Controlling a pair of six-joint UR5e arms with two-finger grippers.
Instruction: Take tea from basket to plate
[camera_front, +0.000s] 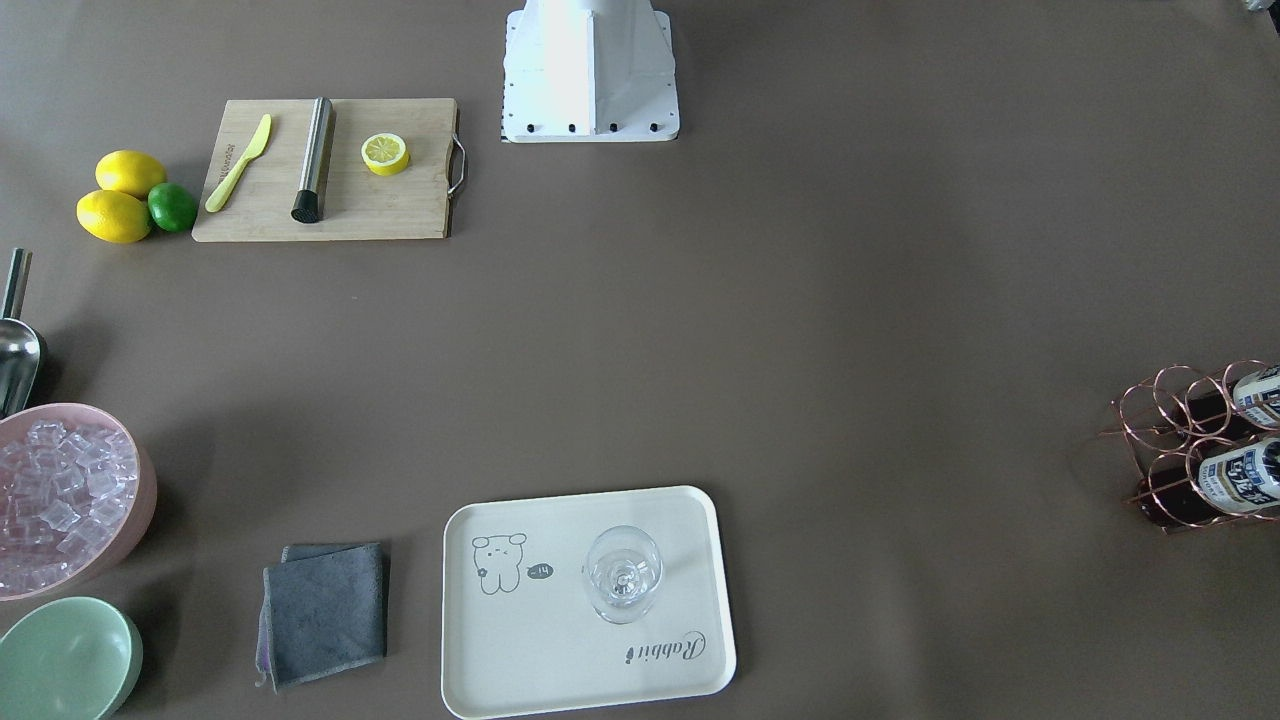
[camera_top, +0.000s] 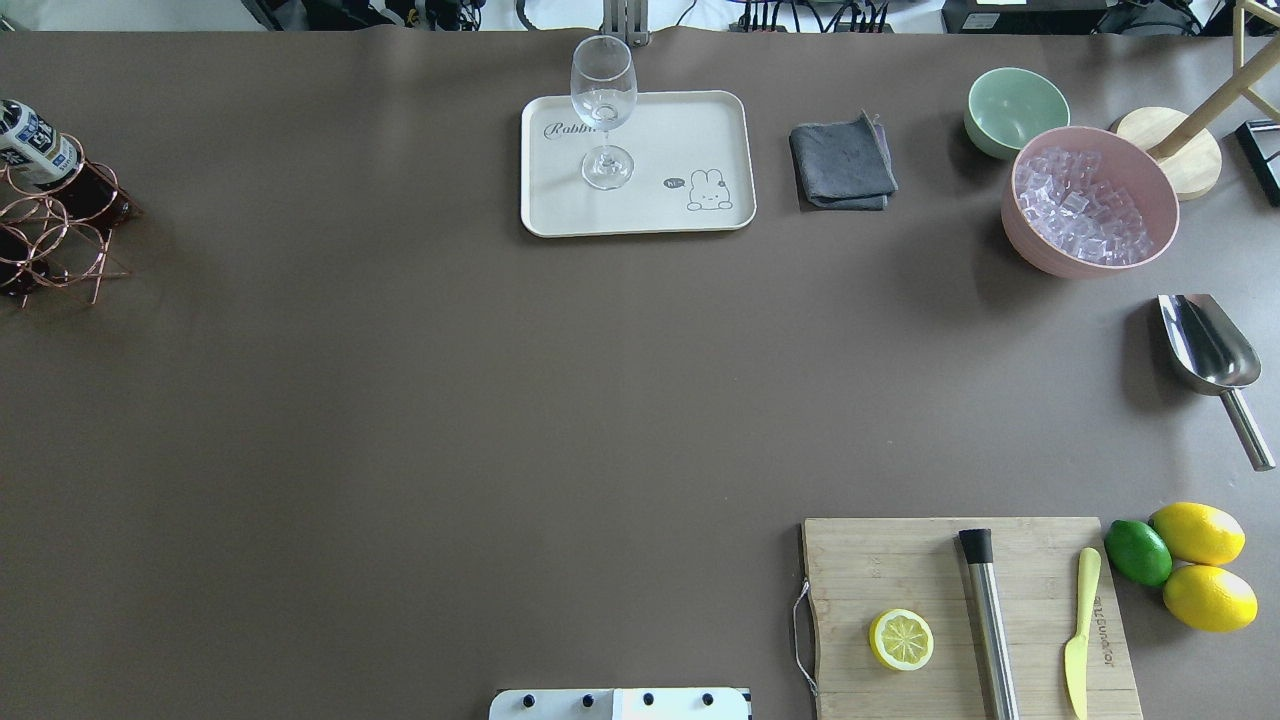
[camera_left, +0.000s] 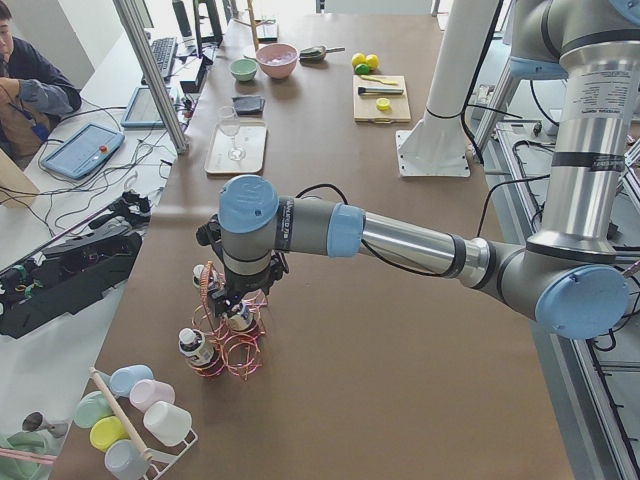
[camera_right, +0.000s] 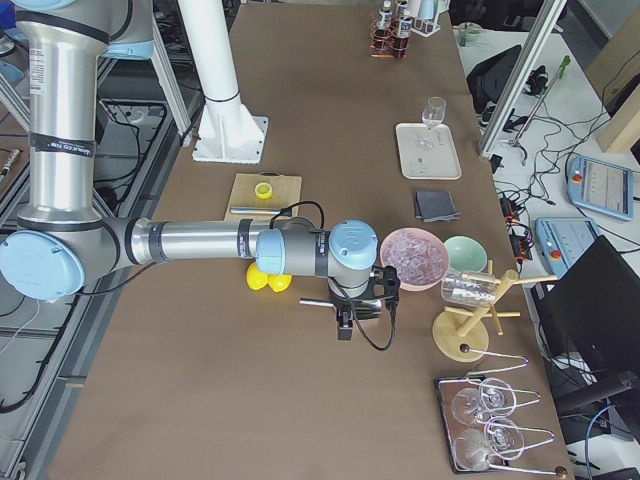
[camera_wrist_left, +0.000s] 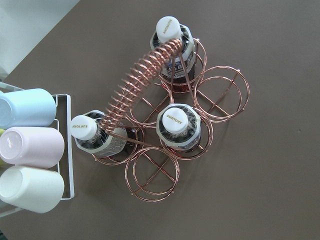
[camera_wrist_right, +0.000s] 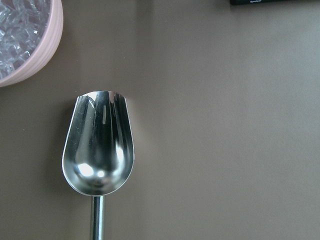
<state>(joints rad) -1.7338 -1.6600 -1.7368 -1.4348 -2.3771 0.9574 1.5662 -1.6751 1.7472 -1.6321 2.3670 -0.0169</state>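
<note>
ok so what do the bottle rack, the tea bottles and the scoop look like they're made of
The basket looks like thin metal wire with a shiny copper-toned finish; its coiled handle glints. The tea bottles seem clear plastic with matte white screw caps, though glass cannot be ruled out. The scoop is probably polished steel, given its mirror-like reflections.

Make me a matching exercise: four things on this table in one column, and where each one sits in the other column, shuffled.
Things
1. stemmed glass
2. lemon half
3. tea bottles
4. ice cubes

Places
A. in the pink bowl
B. on the cream tray
C. in the copper wire basket
D. on the wooden cutting board

Pairs: 1-B, 2-D, 3-C, 4-A
</note>
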